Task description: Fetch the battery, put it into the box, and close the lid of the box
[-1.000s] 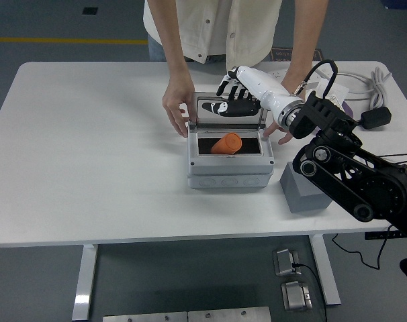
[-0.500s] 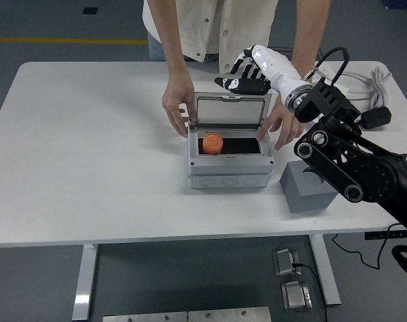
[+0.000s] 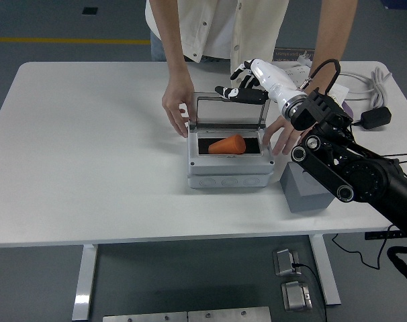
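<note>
Since a moment ago, the orange battery (image 3: 228, 145) has tipped onto its side inside the open grey box (image 3: 229, 171) on the counter (image 3: 89, 147). Behind, the right hand (image 3: 247, 84) reaches the raised lid (image 3: 230, 113), fingers (image 3: 241, 94) extended, grasping nothing; a person's hands (image 3: 176, 107) steady the box.

Hardly any legible text, nos. or brand marks anywhere. A dark sign behind table's far edge, by the person, has print, mostly too small/blurred to read. The grey box (image 3: 229, 169) shows no label.
</note>
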